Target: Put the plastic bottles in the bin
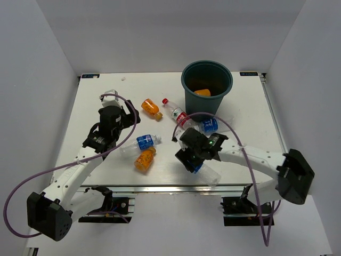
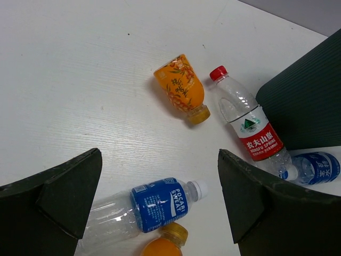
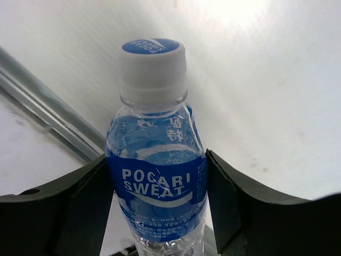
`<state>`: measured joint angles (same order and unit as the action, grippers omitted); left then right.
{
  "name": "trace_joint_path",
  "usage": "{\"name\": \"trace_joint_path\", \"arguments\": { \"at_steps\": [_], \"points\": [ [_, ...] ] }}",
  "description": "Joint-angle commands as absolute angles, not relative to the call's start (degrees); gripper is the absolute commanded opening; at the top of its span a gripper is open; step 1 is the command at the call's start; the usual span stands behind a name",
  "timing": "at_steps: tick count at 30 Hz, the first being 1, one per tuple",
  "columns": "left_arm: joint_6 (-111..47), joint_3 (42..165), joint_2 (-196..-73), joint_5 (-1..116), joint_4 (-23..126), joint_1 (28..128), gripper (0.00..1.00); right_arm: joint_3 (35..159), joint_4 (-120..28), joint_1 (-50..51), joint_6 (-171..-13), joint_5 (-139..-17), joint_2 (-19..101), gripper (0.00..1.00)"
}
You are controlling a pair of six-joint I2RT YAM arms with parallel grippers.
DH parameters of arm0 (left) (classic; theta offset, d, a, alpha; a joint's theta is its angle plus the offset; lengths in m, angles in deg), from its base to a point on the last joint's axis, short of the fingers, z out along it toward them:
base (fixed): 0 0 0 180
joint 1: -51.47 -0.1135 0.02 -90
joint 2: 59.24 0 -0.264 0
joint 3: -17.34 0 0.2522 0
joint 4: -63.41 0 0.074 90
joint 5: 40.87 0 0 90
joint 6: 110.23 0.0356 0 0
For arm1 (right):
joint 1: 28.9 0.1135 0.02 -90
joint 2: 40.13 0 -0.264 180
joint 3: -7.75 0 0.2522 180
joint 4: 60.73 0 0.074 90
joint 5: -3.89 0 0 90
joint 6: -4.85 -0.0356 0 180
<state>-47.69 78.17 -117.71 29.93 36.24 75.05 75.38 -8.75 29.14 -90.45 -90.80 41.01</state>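
Bottles (image 1: 151, 108) are lying loose on the table (image 1: 256, 117), 5 of them between the arms and the bin (image 1: 193, 104); 1 orange bottle (image 1: 202, 92) is already resting inside the bin. The right gripper (image 3: 156, 154) is gripping a blue-label bottle (image 3: 154, 197) near the table's front edge, both pads pressing on the label; the left gripper (image 2: 160, 152) is hovering wide open, holding nothing, above a second blue-label bottle (image 2: 154, 208).

The grip is sitting on a smooth, thin, round wall, so the bottle may be slipping or buckling during the lift; being so near the front edge, a dropped bottle is likely rolling off the table. The way to the bin is crossing the red-cap bottle (image 1: 178, 114); a low carry is risking a knock that sends it rolling. A release short of the rim is risking a bounce off the bin's wall.
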Motion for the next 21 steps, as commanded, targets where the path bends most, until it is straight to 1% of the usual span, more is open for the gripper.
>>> {"name": "trace_joint_path", "arguments": {
  "at_steps": [1, 4, 6, 7, 9, 10, 11, 12, 13, 14, 15, 17, 19, 21],
  "points": [
    [-47.7, 77.8, -117.4, 31.1, 36.4, 74.8, 0.98, 82.7, -14.9, 29.5, -88.3, -91.5, 34.7, 0.40],
    [-47.6, 77.6, -117.2, 31.4, 36.6, 74.8, 0.98, 87.9, -21.2, 29.4, -86.5, -93.2, 30.6, 0.40],
    [-47.6, 77.3, -116.9, 32.2, 37.2, 74.8, 0.98, 90.1, -26.6, 29.2, -82.4, -96.0, 28.4, 0.41],
    [-47.5, 77.1, -116.7, 32.5, 37.5, 74.8, 0.98, 90.9, -33.4, 28.8, -80.5, -97.0, 27.9, 0.41],
    [-47.4, 77.1, -116.6, 32.7, 37.4, 74.8, 0.98, 93.2, -40.5, 27.7, -75.3, -100.6, 27.1, 0.39],
    [-47.3, 77.0, -116.5, 32.6, 37.1, 74.8, 0.98, 95.1, -47.2, 26.0, -74.2, -102.5, 27.5, 0.38],
    [-47.5, 77.1, -116.5, 32.4, 36.9, 74.8, 0.98, 96.2, -50.8, 25.0, -71.7, -103.0, 28.0, 0.39],
    [-47.6, 77.1, -116.4, 31.9, 36.7, 74.8, 0.98, 97.1, -53.8, 23.8, -70.5, -103.7, 28.5, 0.42],
    [-48.0, 77.2, -116.4, 31.8, 36.5, 74.8, 0.98, 98.0, -59.4, 21.3, -69.3, -104.2, 29.9, 0.43],
    [-48.0, 77.2, -116.4, 31.8, 36.4, 74.8, 0.98, 100.5, -61.1, 19.9, -68.0, -104.0, 31.0, 0.43],
    [-48.0, 77.2, -116.5, 31.9, 36.4, 74.8, 0.98, 102.4, -62.1, 18.1, -66.7, -104.0, 32.1, 0.39],
    [-48.1, 77.2, -116.5, 31.7, 36.0, 74.8, 0.98, 109.4, -61.8, 12.1, -67.8, -103.6, 37.0, 0.37],
    [-48.1, 77.2, -116.6, 31.6, 35.9, 74.8, 0.98, 112.5, -63.3, 5.8, -68.9, -100.8, 41.7, 0.38],
    [-48.1, 77.0, -116.5, 31.8, 36.3, 74.8, 0.98, 113.3, -66.5, 2.1, -68.4, -99.3, 44.1, 0.39]
  ]
}}
